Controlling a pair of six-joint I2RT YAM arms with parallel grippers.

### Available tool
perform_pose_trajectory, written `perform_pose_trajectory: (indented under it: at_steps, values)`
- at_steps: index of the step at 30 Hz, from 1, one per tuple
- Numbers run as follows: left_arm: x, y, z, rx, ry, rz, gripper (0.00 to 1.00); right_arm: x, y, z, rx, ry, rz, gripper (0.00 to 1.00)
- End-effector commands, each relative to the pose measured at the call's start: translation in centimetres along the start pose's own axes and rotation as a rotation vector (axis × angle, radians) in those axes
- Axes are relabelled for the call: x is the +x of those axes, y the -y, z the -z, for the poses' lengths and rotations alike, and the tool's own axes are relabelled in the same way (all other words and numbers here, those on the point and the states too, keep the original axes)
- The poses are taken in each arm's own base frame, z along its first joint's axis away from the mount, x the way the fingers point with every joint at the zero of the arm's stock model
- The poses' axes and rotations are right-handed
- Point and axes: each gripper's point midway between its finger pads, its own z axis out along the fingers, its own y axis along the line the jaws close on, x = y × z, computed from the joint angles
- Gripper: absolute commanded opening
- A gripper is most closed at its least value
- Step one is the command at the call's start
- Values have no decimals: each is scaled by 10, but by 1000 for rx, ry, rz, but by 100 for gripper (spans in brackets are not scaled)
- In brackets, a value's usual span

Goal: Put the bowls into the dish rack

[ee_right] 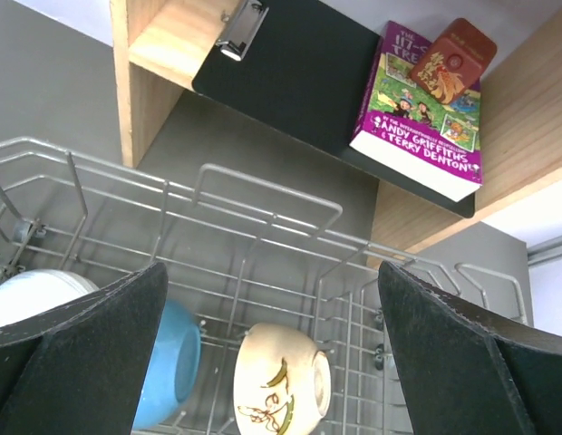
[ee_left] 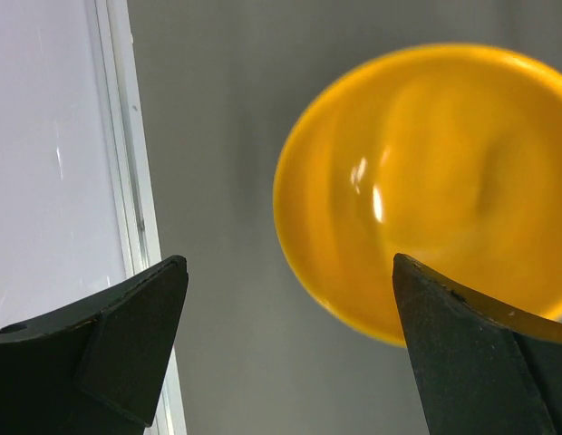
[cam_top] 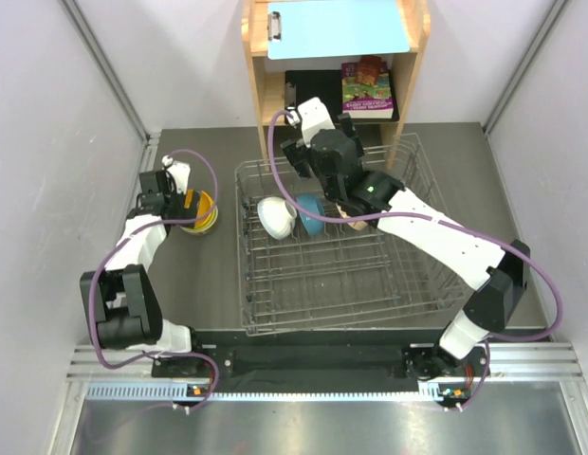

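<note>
**Top view.** The dish rack (cam_top: pixel 322 284) stands mid-worktop (cam_top: pixel 199 294). Its far rows hold three bowls: a white bowl (cam_top: pixel 275 216), a blue bowl (cam_top: pixel 310 214) just beside it, and a beige bowl (cam_top: pixel 354 224) largely hidden under the right arm (cam_top: pixel 436 237). The rack's near rows hold nothing. The orange bowl (cam_top: pixel 197 210) sits outside the rack, to its left near the wall, and appears to be nested in a pale yellow bowl (cam_top: pixel 209 226).

**Left wrist view.** The left tool (ee_left: pixel 288 272) is spread wide and empty above the worktop. The orange bowl lies off-centre, and one finger overlaps its near rim in this view; contact cannot be confirmed. Risk: closing from this offset could shove the glossy bowl or let it slip. The lower bowl might also lift with it.

**Right wrist view.** The right tool (ee_right: pixel 272 281) is spread wide, holding nothing, over the rack's far rows. The beige bowl lies on its side below, with the blue one beside it. Beyond them a wooden shelf (ee_right: pixel 145 54) carries a black clipboard (ee_right: pixel 299 82) and a book (ee_right: pixel 417 109). Risk: a careless descent could snag the wires or topple the propped bowls.
</note>
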Motion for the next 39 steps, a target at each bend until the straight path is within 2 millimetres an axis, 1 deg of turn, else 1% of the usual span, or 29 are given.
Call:
perform_pose_trajectory:
  at_steps: [1, 5, 9, 12, 13, 14, 15, 16, 17, 18, 19, 22, 23, 25, 32, 39]
  values:
    - [-42, -8, -10, 31, 131, 25, 99, -15, 9, 6, -12, 46, -59, 98]
    - [-45, -6, -19, 66, 133, 35, 95, -12, 5, 3, -18, 37, -53, 98]
    - [-43, 0, -27, 99, 124, 36, 88, -8, 1, 0, -23, 27, -46, 98]
    - [-39, 2, -33, 109, 115, 37, 74, -7, 1, -2, -23, 23, -47, 98]
    - [-38, 1, -35, 111, 111, 43, 59, -6, -1, -3, -24, 19, -44, 98]
    - [-35, 4, -37, 120, 101, 46, 53, -6, 0, -3, -24, 19, -44, 98]
    - [-37, 4, -38, 123, 102, 44, 49, -6, -2, -4, -26, 18, -45, 98]
    - [-36, 4, -39, 123, 94, 48, 41, -6, -2, -4, -26, 16, -43, 98]
    - [-33, 5, -40, 130, 80, 47, 36, -4, -3, -5, -27, 12, -40, 98]
    - [-34, 3, -40, 127, 81, 48, 31, -4, -4, -6, -27, 11, -41, 98]
    - [-35, 2, -39, 125, 83, 47, 25, -3, -5, -7, -27, 10, -40, 98]
    - [-39, -1, -36, 119, 93, 47, 15, -2, -8, -8, -32, 6, -39, 98]
    - [-40, -1, -34, 120, 95, 47, 7, -3, -7, -8, -31, 6, -39, 98]
    - [-42, -3, -30, 121, 93, 51, 1, -2, -7, -9, -31, 4, -40, 98]
    - [-61, -10, -5, 117, 137, 63, 0, -2, -8, -9, -35, 2, -42, 98]
    - [-67, -12, 12, 121, 156, 75, 0, 0, -10, -9, -40, -3, -46, 98]
